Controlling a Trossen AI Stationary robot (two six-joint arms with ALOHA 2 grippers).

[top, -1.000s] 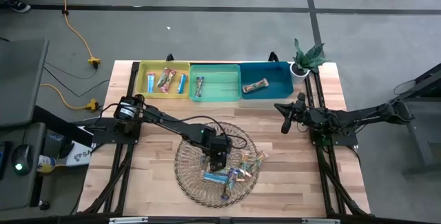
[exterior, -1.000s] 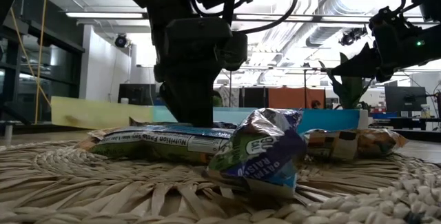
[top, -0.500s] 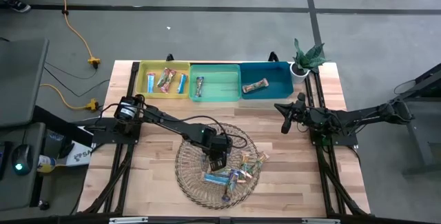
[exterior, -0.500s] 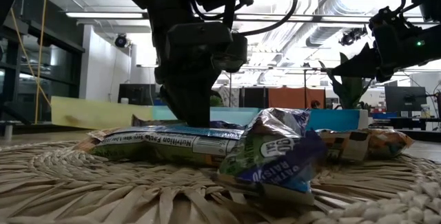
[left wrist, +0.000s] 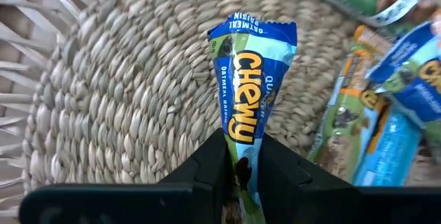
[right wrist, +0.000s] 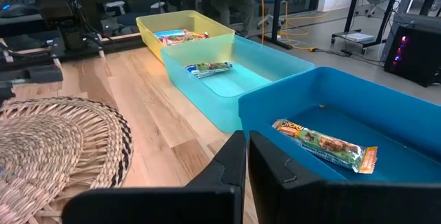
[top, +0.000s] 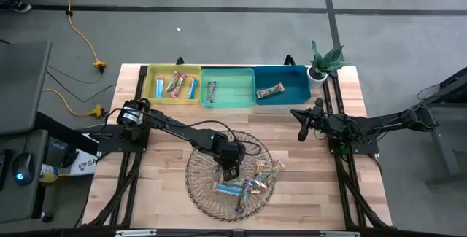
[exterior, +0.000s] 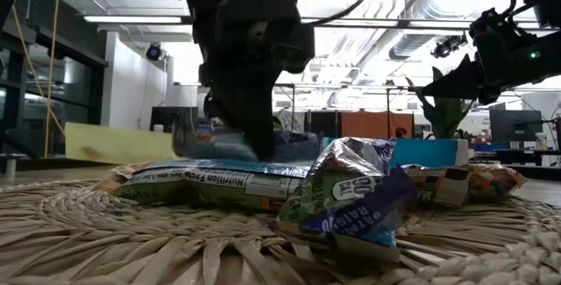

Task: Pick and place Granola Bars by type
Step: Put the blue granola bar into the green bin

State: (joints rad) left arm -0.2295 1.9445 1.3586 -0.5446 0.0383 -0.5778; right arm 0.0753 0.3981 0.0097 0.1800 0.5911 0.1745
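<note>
**Left gripper holding a blue bar above the wicker plate**

Left gripper (left wrist: pixel 242 156): fingers clamped on one end of a blue Chewy bar (left wrist: pixel 249 100); the free end of the wrapper points away from the wrist. High view puts this gripper (top: pixel 230 170) over the middle of the wicker plate (top: pixel 198 186). Low view shows the held bar (exterior: pixel 241 146) clear of the weave, above the bars lying there.

On the plate, just beside the gripper: a loose cluster of remaining bars (top: pixel 248 182) on the side toward the right arm, wrappers blue, green and tan, several overlapping. In the low view a long green bar (exterior: pixel 206 182) lies flat on the weave, and a crumpled green and purple-blue wrapper (exterior: pixel 346 199) rests against it, nearer the camera.

Along the far edge of the surface (top: pixel 306 193), three bins side by side, touching:
- yellow bin (top: pixel 174 85): four bars, including pink and blue wrappers.
- green bin (top: pixel 228 87): one bar, at the end toward the yellow bin.
- teal bin (top: pixel 282 84): one tan and green bar (right wrist: pixel 324 143) lying flat on its floor.

Right gripper (top: pixel 302 124): fingers together, holding nothing, hanging above the surface near the teal bin, well apart from the plate. A small potted plant (top: pixel 325 60) stands at the far corner just beside the teal bin.
</note>
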